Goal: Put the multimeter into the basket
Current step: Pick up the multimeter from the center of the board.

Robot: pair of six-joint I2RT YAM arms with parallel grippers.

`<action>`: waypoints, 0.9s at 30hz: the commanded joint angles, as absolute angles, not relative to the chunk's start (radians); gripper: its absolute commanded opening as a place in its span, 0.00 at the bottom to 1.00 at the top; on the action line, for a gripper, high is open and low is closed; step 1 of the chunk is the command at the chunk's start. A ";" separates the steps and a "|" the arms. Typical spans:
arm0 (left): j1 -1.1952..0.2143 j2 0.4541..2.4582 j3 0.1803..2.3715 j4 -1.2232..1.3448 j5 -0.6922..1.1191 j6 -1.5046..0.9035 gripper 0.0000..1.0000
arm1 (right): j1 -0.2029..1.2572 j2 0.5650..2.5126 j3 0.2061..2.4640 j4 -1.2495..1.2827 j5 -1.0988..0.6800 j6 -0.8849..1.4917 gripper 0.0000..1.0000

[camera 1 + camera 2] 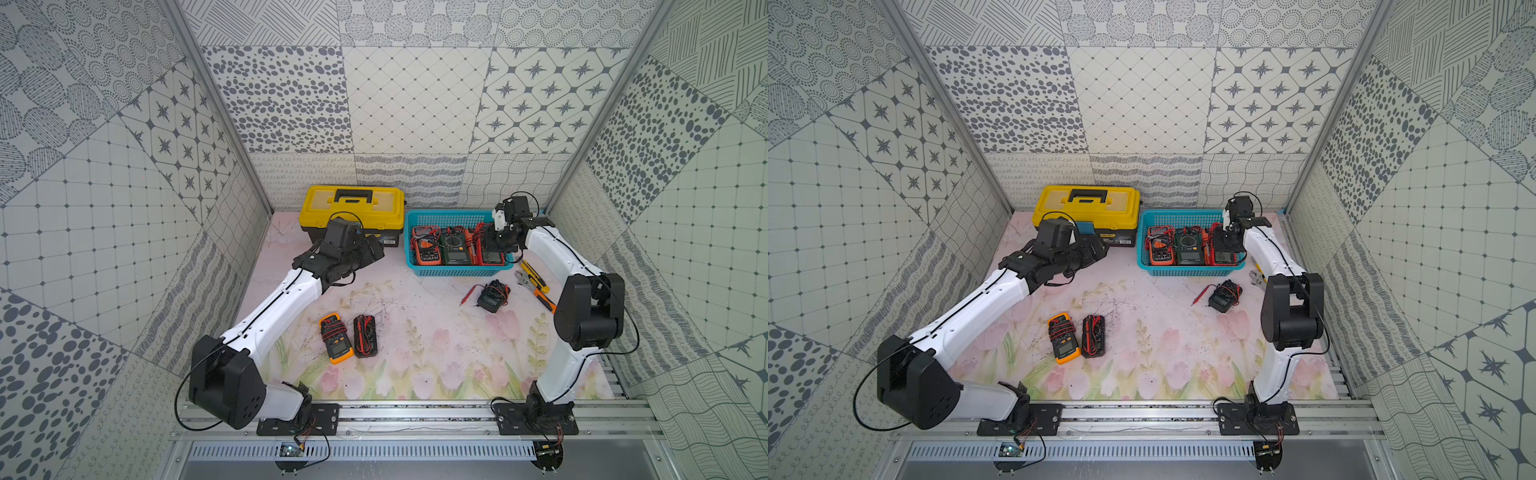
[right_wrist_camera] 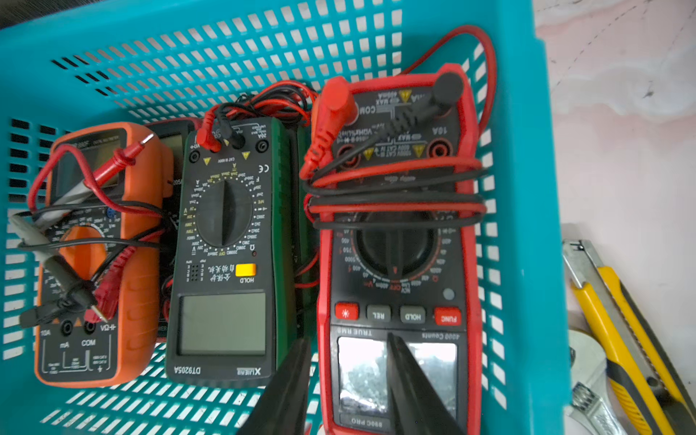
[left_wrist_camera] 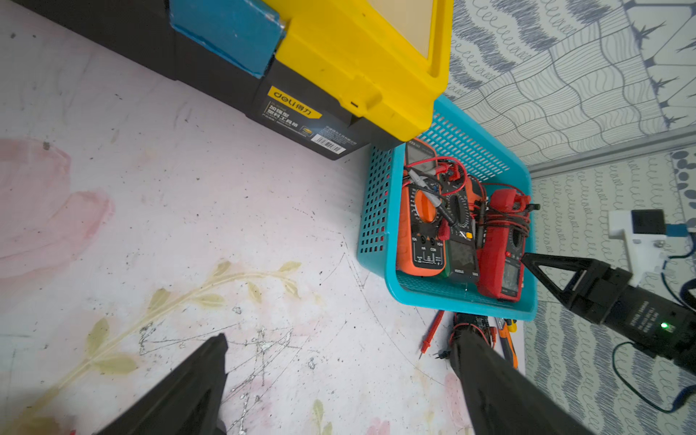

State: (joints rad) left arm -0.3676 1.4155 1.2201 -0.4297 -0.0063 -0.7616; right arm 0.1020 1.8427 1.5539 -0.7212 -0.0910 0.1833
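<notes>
In both top views the turquoise basket (image 1: 457, 272) is sitting right of centre at the back. The red multimeter (image 1: 493, 257) is lying inside it at its right end. The right gripper (image 1: 498, 244) is pointing down over that meter, jaws drawn in. The left gripper (image 1: 372, 251) is hovering left of the basket. A yellow multimeter (image 1: 1064, 340) is lying on the mat at lower centre.

In the left wrist view, the left gripper's fingers are standing wide apart along the bottom edge, holding nothing. The yellow-lidded toolbox (image 3: 357, 56) is filling the top.

In the right wrist view, the right gripper's fingers are showing at bottom centre over the red multimeter's display, clamping nothing. Whether they are touching it is unclear. A green multimeter (image 2: 226, 244) and an orange multimeter (image 2: 94, 256) are lying to its left in the basket.
</notes>
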 commanded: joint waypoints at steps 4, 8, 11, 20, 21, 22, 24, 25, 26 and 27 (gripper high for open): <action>-0.359 1.394 1.159 -0.486 -0.066 -0.721 0.99 | 0.156 1.646 1.407 -0.707 0.060 0.271 0.43; -0.350 1.398 1.141 -0.470 -0.061 -0.717 0.99 | 0.187 1.488 1.253 -0.691 0.145 0.373 0.51; -0.348 1.405 1.142 -0.462 -0.057 -0.708 0.99 | 0.211 1.375 1.135 -0.701 0.213 0.473 0.63; -0.342 1.417 1.134 -0.421 -0.047 -0.691 0.99 | 0.299 1.317 0.950 -0.690 0.236 0.662 0.98; -0.341 1.417 1.132 -0.418 -0.044 -0.691 0.99 | 0.304 1.335 0.946 -0.679 0.226 0.664 0.98; -0.340 1.417 1.132 -0.416 -0.041 -0.690 0.99 | 0.310 1.351 0.946 -0.672 0.219 0.665 0.98; -0.339 1.418 1.131 -0.414 -0.039 -0.692 0.99 | 0.326 1.390 0.949 -0.661 0.224 0.670 0.98; -0.339 1.420 1.129 -0.414 -0.036 -0.693 0.99 | 0.331 1.410 0.952 -0.660 0.232 0.672 0.98; -0.337 1.420 1.129 -0.413 -0.035 -0.694 0.99 | 0.334 1.426 0.952 -0.660 0.246 0.677 0.98; -0.337 1.418 1.128 -0.411 -0.034 -0.694 0.99 | 0.334 1.445 0.951 -0.661 0.264 0.685 0.98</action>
State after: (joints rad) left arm -0.3431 1.4128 1.1316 -0.4538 -0.0364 -0.7212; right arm 0.3248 1.4105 0.9508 -0.6968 0.2260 0.6456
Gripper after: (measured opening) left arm 0.990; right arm 0.981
